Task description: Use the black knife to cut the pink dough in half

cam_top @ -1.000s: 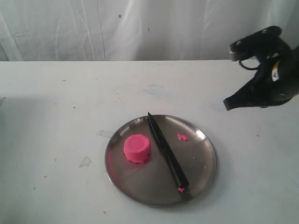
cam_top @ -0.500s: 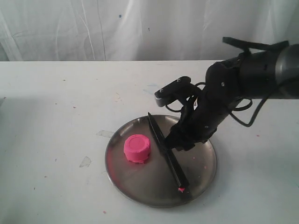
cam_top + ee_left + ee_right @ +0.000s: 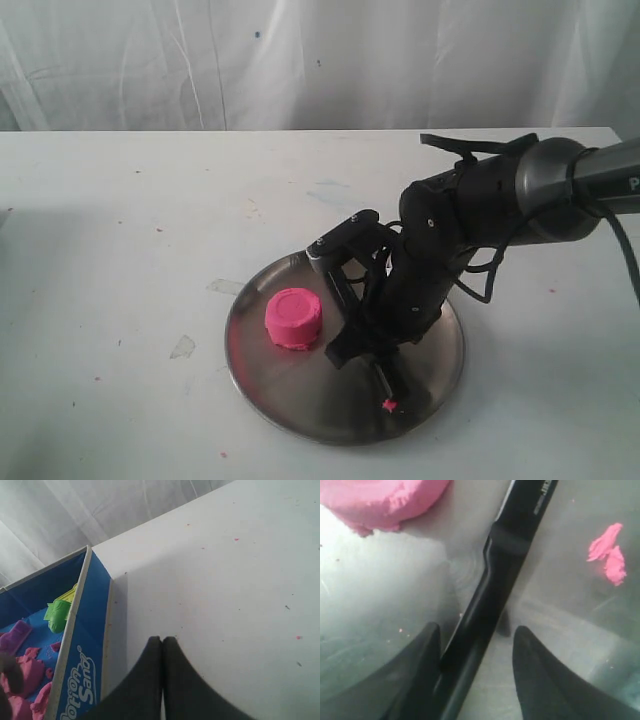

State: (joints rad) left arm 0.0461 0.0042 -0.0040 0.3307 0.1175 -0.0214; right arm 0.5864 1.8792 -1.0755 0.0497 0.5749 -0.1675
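The pink dough (image 3: 294, 318) is a round puck on the left part of the steel plate (image 3: 290, 400); its edge shows in the right wrist view (image 3: 380, 500). The black knife (image 3: 490, 595) lies across the plate, mostly hidden by my right arm in the exterior view, with its handle end (image 3: 388, 385) and a stretch beside the dough showing. My right gripper (image 3: 352, 345) (image 3: 476, 632) is open and low over the plate, its fingers on either side of the knife handle. One finger (image 3: 427, 645) touches the handle; the other stands apart. My left gripper (image 3: 162, 640) is shut with nothing in it, over bare table, out of the exterior view.
Pink crumbs lie on the plate (image 3: 607, 552) (image 3: 389, 405). A blue sand box (image 3: 75, 660) with purple and green pieces stands beside the left gripper. White curtains hang behind the table.
My right arm has swung from the right edge of the table down over the plate. The open gripper now straddles the knife. Dough and knife have not moved.
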